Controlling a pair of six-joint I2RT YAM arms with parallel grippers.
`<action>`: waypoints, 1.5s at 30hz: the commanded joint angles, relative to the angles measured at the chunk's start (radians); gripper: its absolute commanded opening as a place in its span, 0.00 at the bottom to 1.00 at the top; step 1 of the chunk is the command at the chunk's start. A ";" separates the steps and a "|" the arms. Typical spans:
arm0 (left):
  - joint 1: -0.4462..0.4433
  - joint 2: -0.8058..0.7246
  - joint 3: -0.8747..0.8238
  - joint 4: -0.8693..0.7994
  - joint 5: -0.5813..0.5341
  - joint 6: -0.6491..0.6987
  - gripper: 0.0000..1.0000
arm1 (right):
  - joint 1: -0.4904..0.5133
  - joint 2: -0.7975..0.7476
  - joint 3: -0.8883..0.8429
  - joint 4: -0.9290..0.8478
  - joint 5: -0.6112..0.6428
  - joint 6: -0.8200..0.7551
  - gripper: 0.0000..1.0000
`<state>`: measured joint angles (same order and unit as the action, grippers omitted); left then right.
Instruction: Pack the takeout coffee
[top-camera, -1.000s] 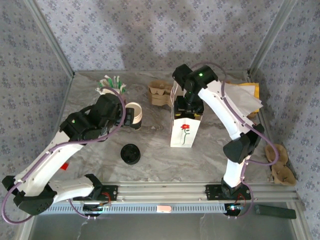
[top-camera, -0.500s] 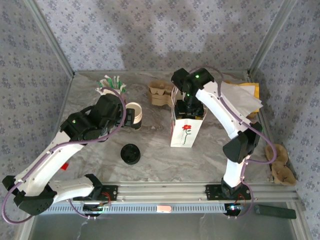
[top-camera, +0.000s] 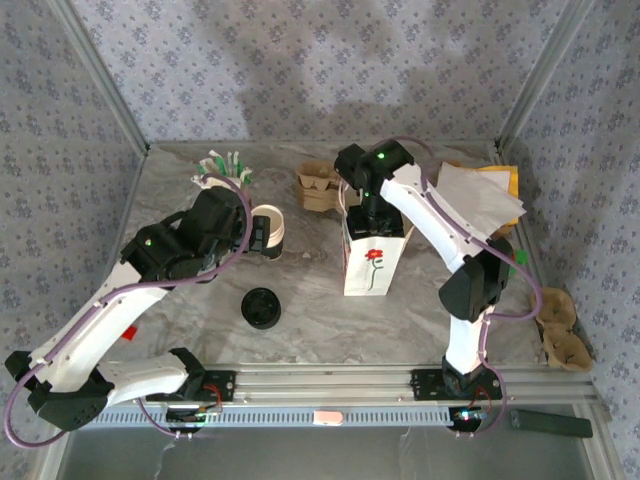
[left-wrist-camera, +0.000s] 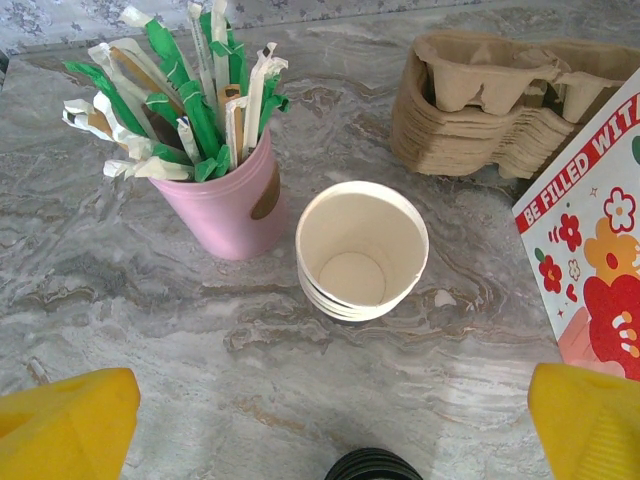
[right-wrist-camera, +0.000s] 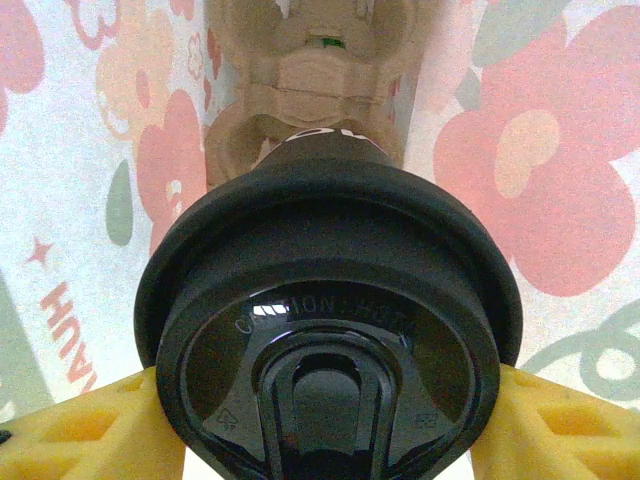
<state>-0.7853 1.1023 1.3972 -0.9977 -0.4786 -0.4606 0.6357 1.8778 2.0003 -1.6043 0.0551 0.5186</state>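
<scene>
My right pincer (right-wrist-camera: 325, 440) is closed on the takeout coffee (right-wrist-camera: 330, 300) — one yellow finger presses on each side of it, just under the wide rim of the black lid. From the wrist camera I look straight down on this lid; the cup under it is mostly hidden. The coffee hangs inside the paper bag (top-camera: 372, 268), whose walls with pink flowers rise around it, and directly below it, deeper in the bag, lies a cardboard carrier (right-wrist-camera: 310, 90). Whether the cup already touches the carrier I cannot tell. In the top view the bag stands upright in the middle of the bench (top-camera: 320, 335), and my right arm bends over it with the wrist at its open mouth.

My left pincer (left-wrist-camera: 325, 430) is open and holds nothing — its two yellow fingertips are wide apart at the lower corners of the wrist view. It hovers near the stack of lidless white cups (left-wrist-camera: 362, 250). Just beside the stack, to the left, stands a pink holder (left-wrist-camera: 225, 200) full of wrapped straws (left-wrist-camera: 195, 95); behind is a pile of cardboard carriers (left-wrist-camera: 490, 100). A low pile of black lids (top-camera: 261, 307) lies apart, nearer to my bases
</scene>
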 joint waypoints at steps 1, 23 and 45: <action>0.008 0.010 0.012 0.007 0.012 -0.004 1.00 | 0.005 0.016 -0.012 -0.184 0.025 -0.014 0.66; 0.008 0.057 0.038 -0.004 0.028 -0.006 1.00 | -0.015 0.008 -0.156 -0.034 -0.016 -0.012 0.66; 0.008 0.096 0.096 -0.035 0.028 0.000 1.00 | -0.043 -0.035 -0.303 0.098 -0.037 -0.013 0.66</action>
<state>-0.7853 1.1954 1.4490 -1.0115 -0.4564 -0.4606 0.6006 1.8626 1.7233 -1.5063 0.0292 0.5076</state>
